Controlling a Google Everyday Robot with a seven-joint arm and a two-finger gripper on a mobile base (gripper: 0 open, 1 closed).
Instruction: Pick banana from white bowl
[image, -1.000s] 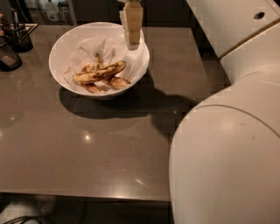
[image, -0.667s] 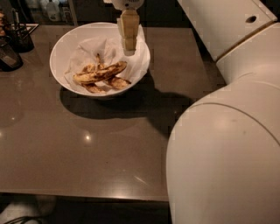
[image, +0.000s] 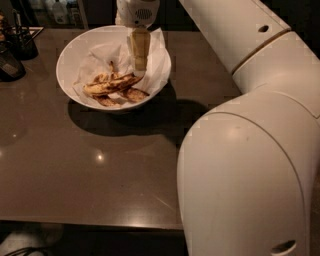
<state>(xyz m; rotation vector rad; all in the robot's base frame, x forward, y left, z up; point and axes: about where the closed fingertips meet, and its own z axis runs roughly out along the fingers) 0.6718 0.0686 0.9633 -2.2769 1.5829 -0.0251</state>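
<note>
The white bowl (image: 75, 50) stands on the dark table at the back left, lined with crumpled white paper (image: 100, 57). In it lie three brown-mottled bananas. The longest banana (image: 110, 85) lies across the middle, its right end near the gripper. Two shorter, darker ones (image: 122, 97) lie in front of it. My gripper (image: 140, 69) hangs down into the bowl from above, its tip right over the right end of the banana.
Small dark containers (image: 17, 47) stand at the table's far left edge. My large white arm (image: 250, 150) fills the right side of the view. The table's front edge (image: 90, 222) runs along the bottom.
The gripper has come down lower into the bowl, toward the right end of the longest banana. The bananas have not moved.
</note>
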